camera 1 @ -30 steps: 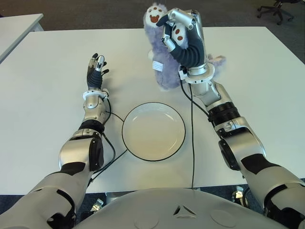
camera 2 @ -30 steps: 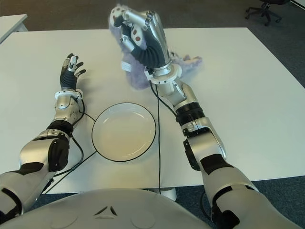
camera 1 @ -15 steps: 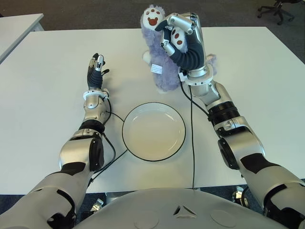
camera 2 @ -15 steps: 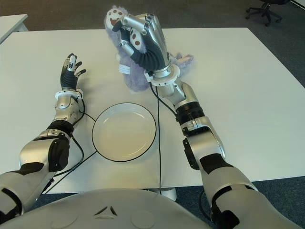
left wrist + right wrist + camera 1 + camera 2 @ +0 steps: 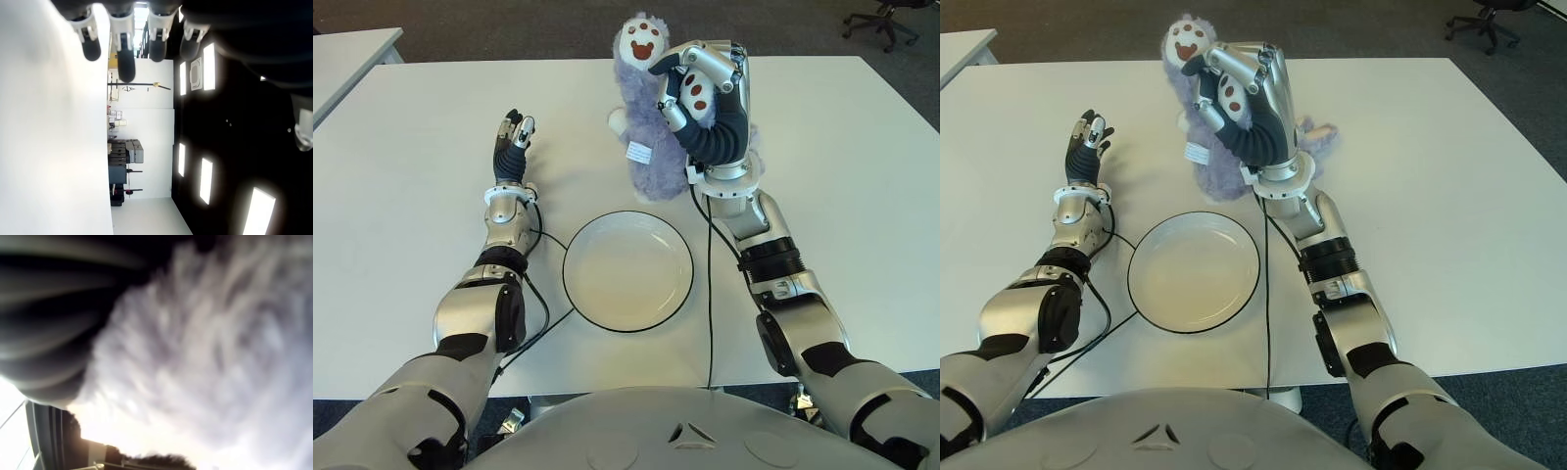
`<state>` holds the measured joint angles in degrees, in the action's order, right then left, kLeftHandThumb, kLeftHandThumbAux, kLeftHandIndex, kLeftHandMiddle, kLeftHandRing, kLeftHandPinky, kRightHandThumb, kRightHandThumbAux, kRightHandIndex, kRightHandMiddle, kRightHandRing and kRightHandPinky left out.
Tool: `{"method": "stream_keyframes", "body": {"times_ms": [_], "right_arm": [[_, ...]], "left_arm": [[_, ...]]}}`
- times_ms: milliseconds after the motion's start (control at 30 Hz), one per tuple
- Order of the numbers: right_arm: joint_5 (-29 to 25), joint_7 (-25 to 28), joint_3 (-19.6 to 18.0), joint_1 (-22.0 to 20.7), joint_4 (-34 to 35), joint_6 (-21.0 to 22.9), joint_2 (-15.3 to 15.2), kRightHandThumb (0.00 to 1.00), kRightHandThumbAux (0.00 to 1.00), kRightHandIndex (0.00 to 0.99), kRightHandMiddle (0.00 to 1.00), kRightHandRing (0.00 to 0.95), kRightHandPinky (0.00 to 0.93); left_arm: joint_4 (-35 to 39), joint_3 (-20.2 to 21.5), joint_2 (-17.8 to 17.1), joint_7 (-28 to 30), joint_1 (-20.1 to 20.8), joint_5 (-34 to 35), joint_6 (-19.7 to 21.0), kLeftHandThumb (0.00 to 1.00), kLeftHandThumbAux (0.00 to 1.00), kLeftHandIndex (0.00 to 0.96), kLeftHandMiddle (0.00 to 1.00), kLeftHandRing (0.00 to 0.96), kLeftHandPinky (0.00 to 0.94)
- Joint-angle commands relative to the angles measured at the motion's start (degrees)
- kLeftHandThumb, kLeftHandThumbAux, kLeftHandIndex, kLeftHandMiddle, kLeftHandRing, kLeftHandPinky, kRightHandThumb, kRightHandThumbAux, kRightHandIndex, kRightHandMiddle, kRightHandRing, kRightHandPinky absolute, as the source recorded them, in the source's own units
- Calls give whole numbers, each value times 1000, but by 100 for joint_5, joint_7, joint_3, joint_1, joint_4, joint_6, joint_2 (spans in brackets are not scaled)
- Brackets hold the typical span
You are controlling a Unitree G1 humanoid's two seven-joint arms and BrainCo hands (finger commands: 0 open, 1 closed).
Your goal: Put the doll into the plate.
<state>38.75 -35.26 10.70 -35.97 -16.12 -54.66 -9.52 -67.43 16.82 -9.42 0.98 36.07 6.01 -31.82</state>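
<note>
One plate (image 5: 627,271) holds nothing; right hand (image 5: 705,93) fingers clutch the doll (image 5: 641,132) beyond it

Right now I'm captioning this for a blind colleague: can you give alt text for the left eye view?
The robot's right hand grips a fluffy purple doll, holding it just beyond an empty white plate on a white table. The left hand shows to the plate's left, fingers extended, holding nothing.
</note>
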Motion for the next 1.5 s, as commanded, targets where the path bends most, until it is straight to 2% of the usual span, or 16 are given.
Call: {"method": "stream_keyframes", "body": {"times_ms": [33, 200, 267, 300, 333, 400, 567, 633, 800, 933, 1000, 1100, 1167, 1233, 1433, 1500], "right_arm": [[-181, 143, -9, -25, 127, 35, 153, 717, 709, 433, 791, 800, 829], [-59, 91, -97, -65, 133, 63, 184, 718, 708, 433, 789, 804, 841], [-125, 163, -133, -131, 94, 27, 117, 717, 708, 433, 778, 789, 794], [-308, 328, -156, -205, 17, -58, -39, 717, 708, 433, 777, 788, 789], [-704, 753, -110, -347, 37, -127, -340, 716, 708, 433, 773, 781, 784], [-1221, 1353, -26, -514, 61, -244, -729, 715, 709, 433, 760, 764, 779], [-1442, 1851, 81, -480, -3, -617, -861, 714, 709, 433, 742, 745, 757], [-1475, 1997, 80, -307, 231, -612, -880, 714, 710, 432, 733, 734, 741], [-2367, 2944, 297, -74, 652, -364, -1319, 713, 709, 431, 700, 698, 712], [-2715, 3372, 243, 26, 744, -438, -1452, 712, 709, 430, 679, 677, 687], [-2714, 3389, 122, 122, 748, -521, -1382, 711, 710, 429, 657, 654, 656], [-2372, 3223, -123, 429, 886, -528, -1112, 711, 710, 428, 628, 626, 625], [-1735, 2911, -265, 822, 1150, -391, -674, 711, 710, 427, 625, 623, 625], [-1377, 2735, -358, 1037, 1358, -245, -414, 712, 710, 427, 622, 621, 624], [-769, 2442, -475, 1333, 1666, 22, -11, 712, 712, 427, 616, 618, 600], [-680, 2411, -464, 1406, 1723, 115, 70, 711, 713, 426, 617, 619, 601]], "left_arm": [[-414, 8, 345, 45, -582, 46, 71, 0, 399, 0, 68, 112, 121], [-438, -1, 338, 60, -577, 32, 71, 0, 392, 0, 62, 94, 95], [-440, -5, 336, 61, -580, 28, 75, 0, 392, 0, 59, 85, 84], [-445, -5, 332, 68, -578, 29, 90, 0, 392, 0, 58, 84, 83], [-455, -2, 326, 76, -573, 34, 129, 0, 391, 0, 57, 80, 78], [-472, -2, 314, 80, -561, 33, 201, 0, 393, 0, 57, 74, 62], [-498, -21, 298, 52, -540, 6, 323, 0, 387, 0, 46, 57, 47], [-518, -13, 281, 46, -523, 9, 394, 0, 387, 0, 42, 53, 56], [-582, -19, 226, -34, -490, -21, 557, 0, 393, 0, 51, 69, 92], [-584, -75, 213, -39, -502, -79, 567, 0, 382, 0, 47, 68, 96], [-588, -87, 206, -27, -505, -94, 567, 0, 373, 0, 45, 67, 105], [-586, -92, 219, -62, -485, -114, 550, 0, 376, 0, 53, 95, 149], [-556, -110, 247, -105, -480, -133, 500, 0, 380, 0, 55, 104, 142], [-529, -131, 266, -140, -489, -155, 439, 0, 389, 0, 55, 108, 120], [-456, -277, 285, -367, -560, -326, 255, 0, 398, 0, 40, 83, 63], [-452, -316, 283, -445, -562, -356, 276, 0, 401, 0, 45, 89, 77]]}}
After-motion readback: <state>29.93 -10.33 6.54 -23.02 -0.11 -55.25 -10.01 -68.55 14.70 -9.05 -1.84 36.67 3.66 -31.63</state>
